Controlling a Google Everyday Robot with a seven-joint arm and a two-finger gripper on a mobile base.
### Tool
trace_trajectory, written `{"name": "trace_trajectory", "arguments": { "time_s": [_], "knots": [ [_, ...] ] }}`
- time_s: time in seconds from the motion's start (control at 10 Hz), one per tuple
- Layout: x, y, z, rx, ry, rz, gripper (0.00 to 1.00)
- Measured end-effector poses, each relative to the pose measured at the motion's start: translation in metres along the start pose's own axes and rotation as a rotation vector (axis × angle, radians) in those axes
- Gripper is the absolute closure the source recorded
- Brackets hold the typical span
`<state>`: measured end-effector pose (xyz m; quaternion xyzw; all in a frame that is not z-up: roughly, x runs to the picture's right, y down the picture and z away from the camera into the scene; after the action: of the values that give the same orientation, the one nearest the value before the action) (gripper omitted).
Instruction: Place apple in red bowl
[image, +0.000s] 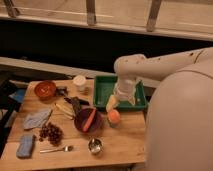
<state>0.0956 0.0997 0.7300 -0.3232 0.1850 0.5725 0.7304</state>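
The apple (114, 116), round and orange-peach, sits on the wooden table just right of the purple bowl (87, 121), which holds a carrot stick. The red bowl (45, 89) stands at the table's far left. My gripper (113, 103) hangs at the end of the white arm over the front left of the green tray (102, 90), just above and slightly behind the apple. It points down towards the table.
A white cup (80, 82) stands left of the tray. Dark utensils and pale sticks (67, 106) lie mid-table. Grapes (50, 132), a grey cloth (36, 119), a blue sponge (25, 146), a spoon (56, 149) and a steel cup (95, 145) lie in front.
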Motion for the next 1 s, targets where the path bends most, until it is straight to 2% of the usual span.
{"name": "trace_trajectory", "arguments": {
  "time_s": [0.2, 0.4, 0.8, 1.0],
  "knots": [
    [0.016, -0.008, 0.020, -0.022, 0.045, 0.057, 0.20],
    [0.021, -0.001, 0.025, -0.046, 0.059, 0.077, 0.20],
    [0.011, 0.021, 0.036, -0.105, 0.046, 0.103, 0.20],
    [0.001, 0.031, 0.042, -0.116, 0.037, 0.114, 0.20]
  ]
}}
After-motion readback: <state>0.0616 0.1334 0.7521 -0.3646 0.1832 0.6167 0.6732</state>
